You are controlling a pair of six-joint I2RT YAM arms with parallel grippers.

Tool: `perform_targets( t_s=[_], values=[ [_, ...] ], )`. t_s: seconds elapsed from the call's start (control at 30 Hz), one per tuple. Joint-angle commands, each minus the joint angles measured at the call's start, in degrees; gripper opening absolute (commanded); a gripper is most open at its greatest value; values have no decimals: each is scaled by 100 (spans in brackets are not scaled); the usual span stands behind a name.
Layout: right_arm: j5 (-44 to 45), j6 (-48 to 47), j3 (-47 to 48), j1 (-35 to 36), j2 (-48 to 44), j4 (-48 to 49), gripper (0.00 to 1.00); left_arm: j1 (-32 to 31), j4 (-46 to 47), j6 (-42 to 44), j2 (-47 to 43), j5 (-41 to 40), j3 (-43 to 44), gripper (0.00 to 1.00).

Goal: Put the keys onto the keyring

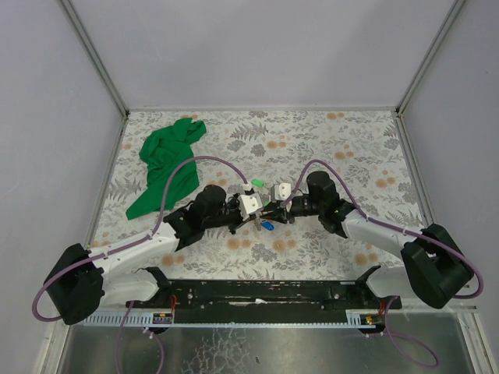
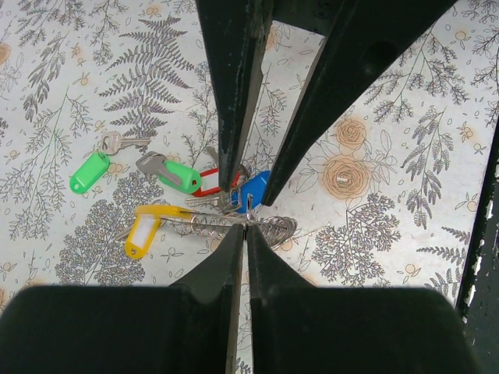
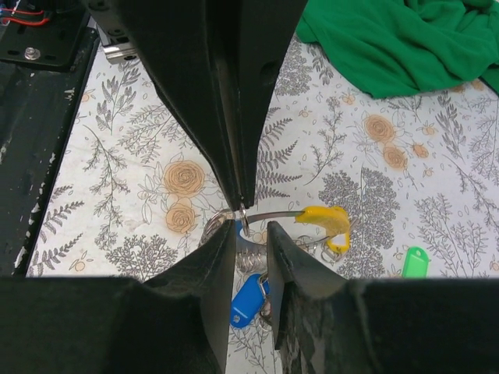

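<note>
Top looks down; close wrist views share the keys (image 2: pixel 187 178) (image 3: pixel 248 300).

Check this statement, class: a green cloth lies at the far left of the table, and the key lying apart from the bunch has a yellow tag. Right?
One thing is wrong: the lone key's tag is green, not yellow, as the left wrist view shows. The yellow tag sits in the bunch. The green cloth does lie at the far left of the table.
</note>
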Motion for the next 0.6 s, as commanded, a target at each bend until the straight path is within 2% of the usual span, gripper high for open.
perform_targets(
  t_s=[0.0,0.37,0.47,0.57],
  values=[
    [-269,106,310,-9,105,378,29,-42,87,108,-31,46,152,0],
    [-252,-17,394,0,331,183,24,-43,190,128,-126,136,74,0],
    [-211,-80,427,0,325,69,19,-46,203,125,-129,129,68,0],
    [-226,-86,443,0,325,43,7,-41,231,118,-139,133,43,0]
  ],
)
